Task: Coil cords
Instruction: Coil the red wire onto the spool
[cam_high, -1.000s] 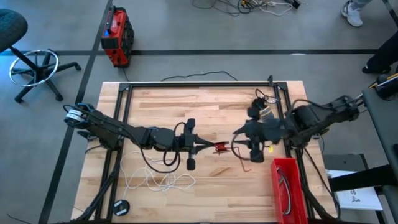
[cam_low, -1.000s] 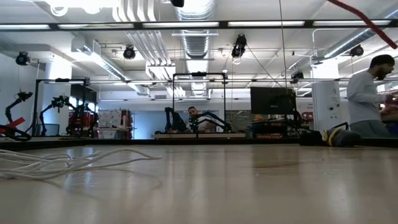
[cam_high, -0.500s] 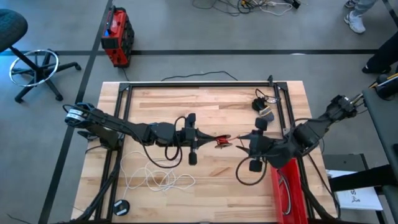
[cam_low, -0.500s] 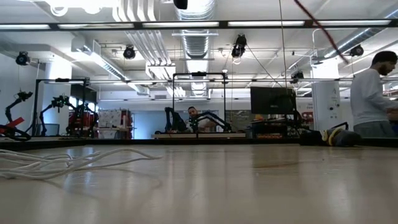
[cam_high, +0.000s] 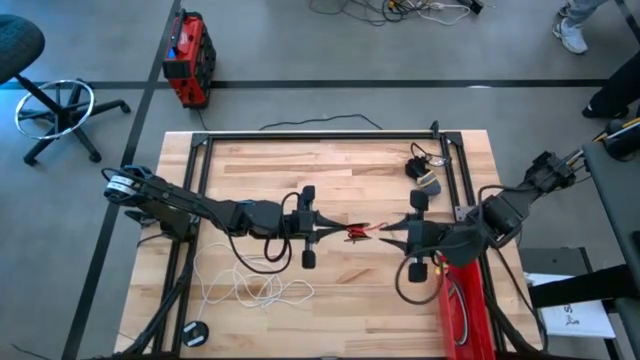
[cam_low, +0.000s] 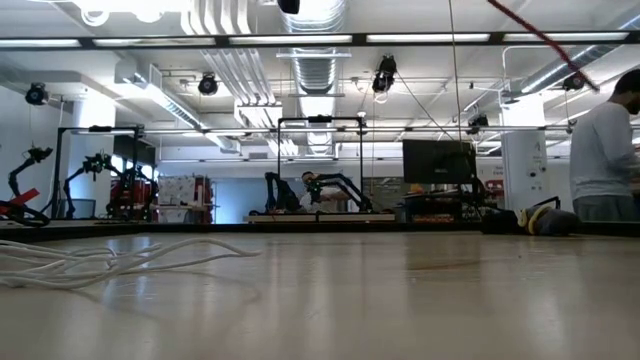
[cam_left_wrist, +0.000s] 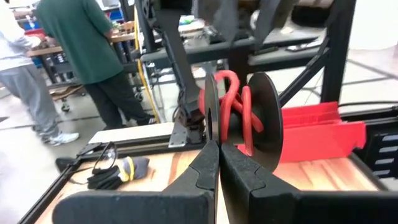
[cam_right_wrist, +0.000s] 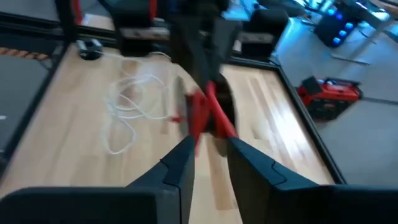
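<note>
right pincer (cam_high: 392, 231) has drawn back from left pincer (cam_high: 337, 234) | only left clamps spool of red cord (cam_high: 362, 231) | we wind evenly

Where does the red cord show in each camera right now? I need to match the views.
High view: red cord at table centre, between the two grippers.
Low view: a red line crossing the upper right corner.
Left wrist view: looped just past the fingers.
Right wrist view: blurred ahead of the fingers.
Shared landmark: white cord.

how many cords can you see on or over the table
4: a red cord on the spool held by the left gripper mid-table, a white cord loose near the front left, a black cord at the back right, a grey cord in the red bin. Others may be hidden.
</note>
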